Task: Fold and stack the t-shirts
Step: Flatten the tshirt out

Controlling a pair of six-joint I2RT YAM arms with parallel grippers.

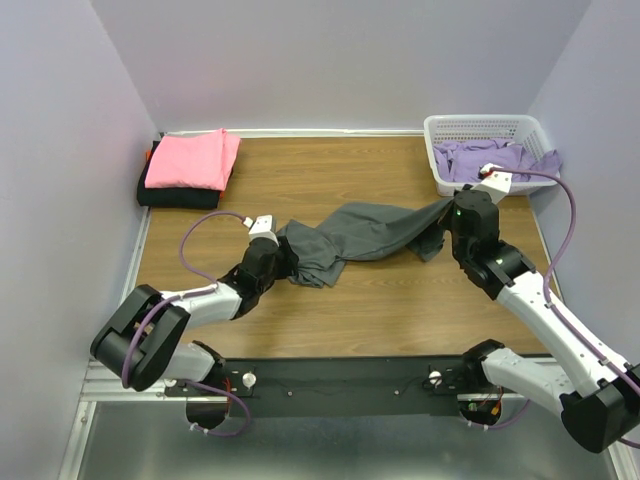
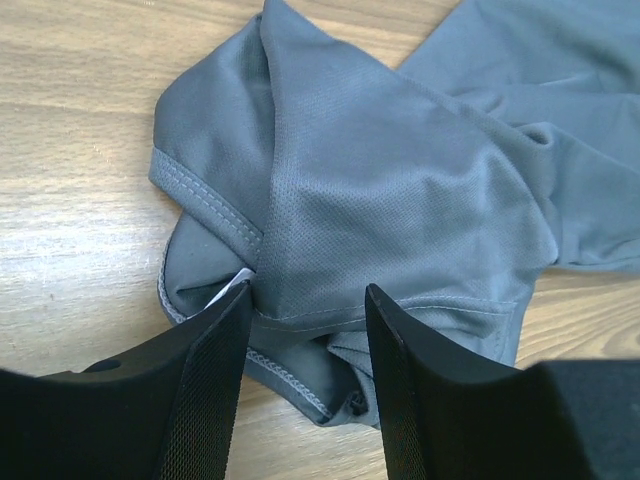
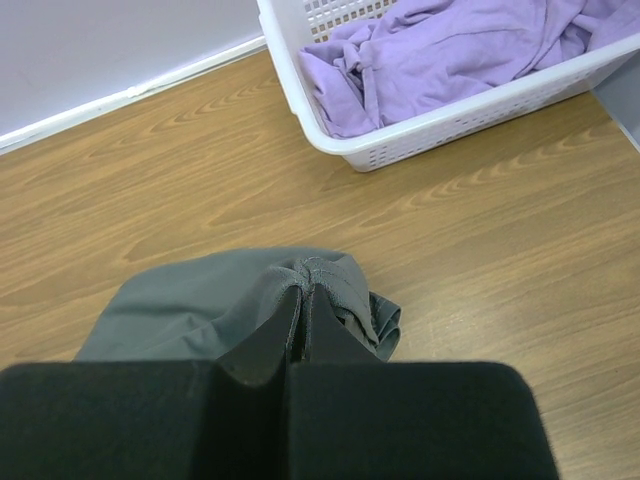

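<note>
Centrally, grey t-shirt (image 1: 365, 235), right pincer (image 3: 303, 292) pinching edge

The top camera looks down from behind me toward twelve o'clock. My wrist cameras sit close, all three sharing the grey shirt (image 1: 365, 232).

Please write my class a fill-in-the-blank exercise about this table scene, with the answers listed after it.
The right gripper is ___ on the grey t-shirt.
The left gripper has its jaws ___, with grey cloth between them.
The pink t-shirt lies folded on the black t-shirt at the table's far ___ corner.
The white basket of lavender t-shirts stands at the far ___ corner.
Missing words: shut; open; left; right.
</note>
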